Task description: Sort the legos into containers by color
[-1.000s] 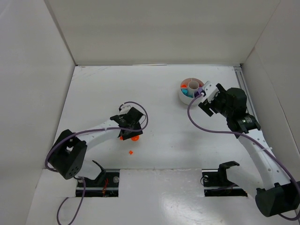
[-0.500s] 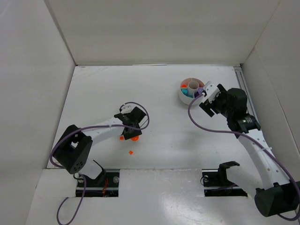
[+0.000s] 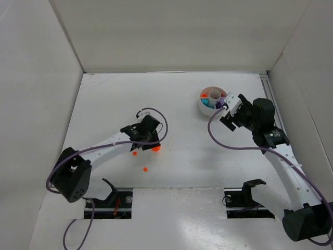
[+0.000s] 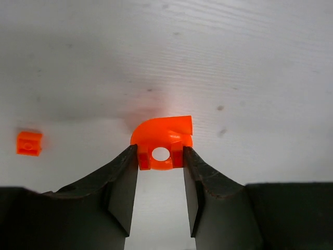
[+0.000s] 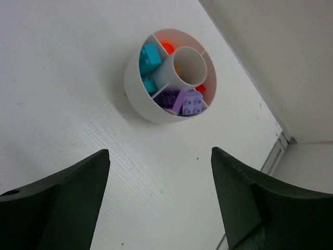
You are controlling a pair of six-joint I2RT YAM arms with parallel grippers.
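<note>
Your left gripper (image 4: 160, 156) has closed onto the orange lego (image 4: 164, 133), well apart from the dish (image 5: 136, 96); the right gripper (image 5: 160, 153) gapes empty beside it

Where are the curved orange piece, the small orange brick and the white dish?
curved orange piece (image 4: 161, 134): left wrist view, on its arched top.
small orange brick (image 4: 29, 143): left wrist view, middle of its top face.
white dish (image 5: 136, 104): right wrist view, on its outer wall.

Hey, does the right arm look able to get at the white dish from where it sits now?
Probably yes. The right gripper hangs open just beside the white dish, and nothing shows between them to block it.
</note>
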